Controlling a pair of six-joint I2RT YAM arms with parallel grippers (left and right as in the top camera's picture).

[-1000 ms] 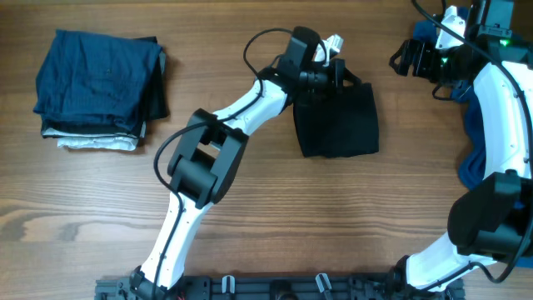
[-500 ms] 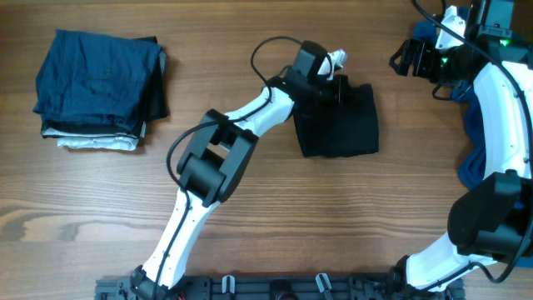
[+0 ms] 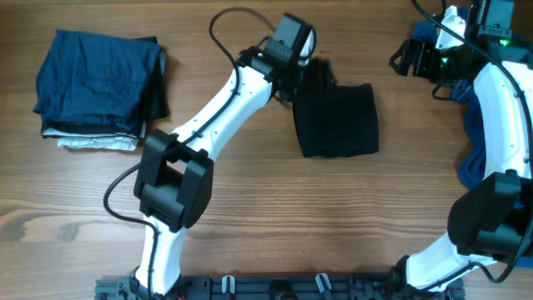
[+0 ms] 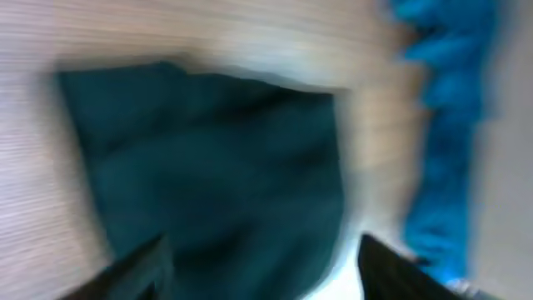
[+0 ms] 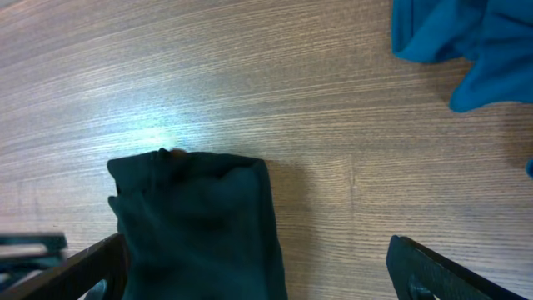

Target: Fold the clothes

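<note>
The clothes show as a folded black garment (image 3: 337, 121) lying flat mid-table, a bright blue one (image 3: 473, 125) bunched at the right edge partly under the right arm, and a folded stack (image 3: 100, 87) at far left. My left gripper (image 3: 316, 73) hovers just off the black garment's upper left corner, open and holding nothing. In the blurred left wrist view the dark garment (image 4: 216, 167) lies beyond the spread fingers (image 4: 141, 267), with the blue garment (image 4: 441, 125) to the right. My right gripper (image 3: 396, 60) stands open to the upper right of the black garment (image 5: 196, 225).
The stack at far left has dark blue cloth on top and a white layer (image 3: 96, 143) at the bottom. The right arm (image 3: 504, 117) runs down the right edge over the blue garment (image 5: 466, 42). Bare wood (image 3: 333, 217) lies in front of the black garment.
My left gripper has opened, let go of the black garment and pulled back up and left. The garment stays folded in place. The right arm has not moved.
</note>
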